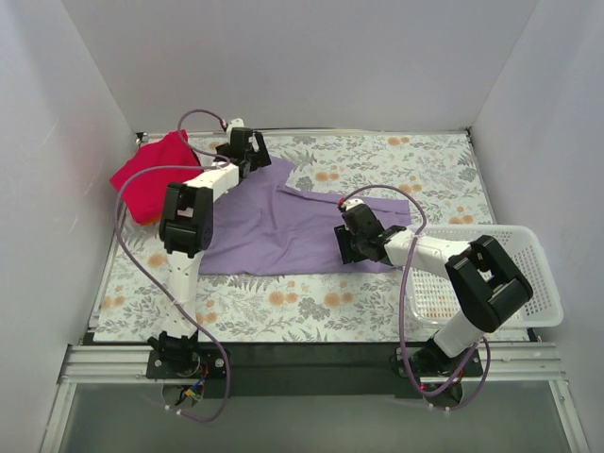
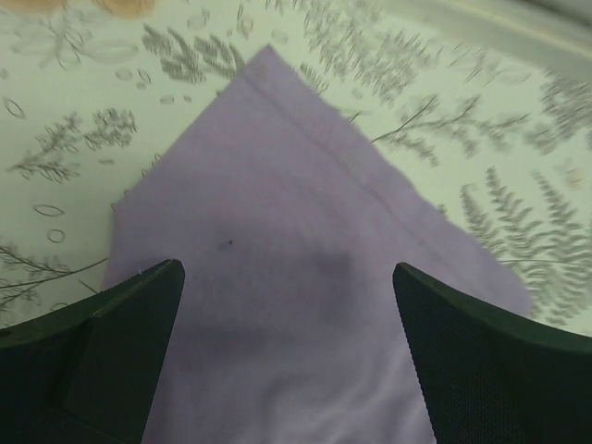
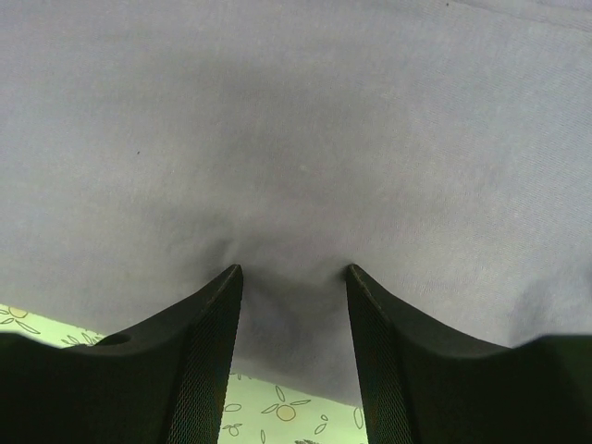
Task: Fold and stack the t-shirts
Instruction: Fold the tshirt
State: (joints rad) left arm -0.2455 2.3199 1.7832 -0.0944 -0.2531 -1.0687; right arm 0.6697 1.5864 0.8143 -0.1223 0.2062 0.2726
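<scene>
Two shirts are lying on the flower-printed surface [image 1: 377, 302]: one lavender shirt [image 1: 283, 231] and one red shirt [image 1: 151, 179]. One white mesh basket [image 1: 545, 283] is sitting at about four o'clock on the surface, and two arms are reaching in from six o'clock, the left arm [image 1: 184, 222] and the right arm [image 1: 486, 278]. The lavender shirt is lying spread out across the middle of the surface, mostly flat, with one pointed corner reaching toward eleven o'clock. The red shirt is lying folded in a compact rectangle at about ten o'clock, against the left wall and apart from the lavender one. The left end effector [image 1: 247, 149] is hovering over that eleven o'clock corner of the lavender shirt. In its wrist view its two fingers [image 2: 120, 324] are standing wide apart and released, and the corner is lying flat below and between them, pointing away toward twelve o'clock. The right end effector [image 3: 294, 270] is sitting at about four o'clock from the lavender shirt's centre, close to its near edge. Its two fingers [image 3: 203, 351] are standing part open over the lavender cloth, not grasping it. The shirt's hem and a strip of the printed surface are showing just beneath.
</scene>
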